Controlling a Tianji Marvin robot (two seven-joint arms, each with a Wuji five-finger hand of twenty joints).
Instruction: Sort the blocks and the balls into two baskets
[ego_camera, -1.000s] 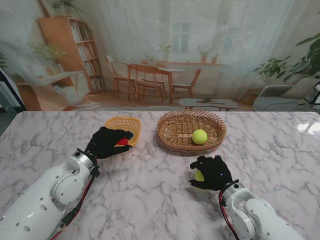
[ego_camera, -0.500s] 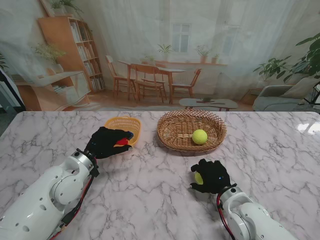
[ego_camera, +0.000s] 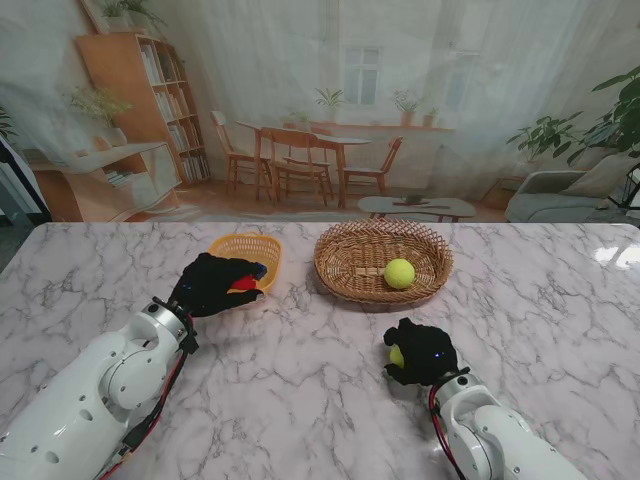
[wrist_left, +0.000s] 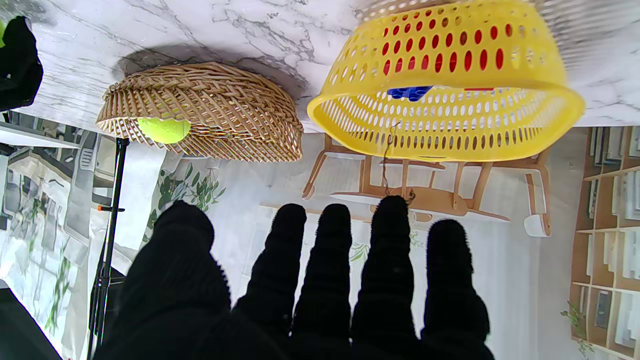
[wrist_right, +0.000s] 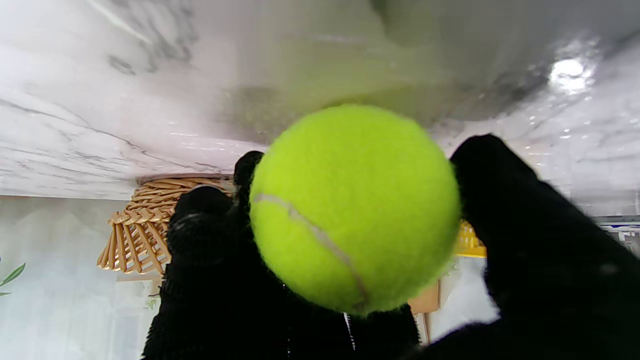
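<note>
My right hand (ego_camera: 422, 352), in a black glove, is shut on a yellow-green tennis ball (ego_camera: 396, 356) (wrist_right: 352, 210) just over the table, nearer to me than the wicker basket (ego_camera: 332, 262). A second tennis ball (ego_camera: 399, 273) (wrist_left: 164, 130) lies inside that wicker basket (wrist_left: 200, 97). My left hand (ego_camera: 212, 284) (wrist_left: 320, 290) hovers at the near side of the yellow plastic basket (ego_camera: 240, 243) (wrist_left: 445, 125); its fingers are stretched out and hold nothing. A blue block (wrist_left: 409, 92) and a red block (wrist_left: 477, 89) lie in the yellow basket.
The two baskets stand side by side at the middle of the marble table (ego_camera: 300, 390), the yellow one to the left. A printed room backdrop hangs beyond the table's far edge.
My right hand has come down slightly toward the table and closed on the ball. The left arm has not moved.
</note>
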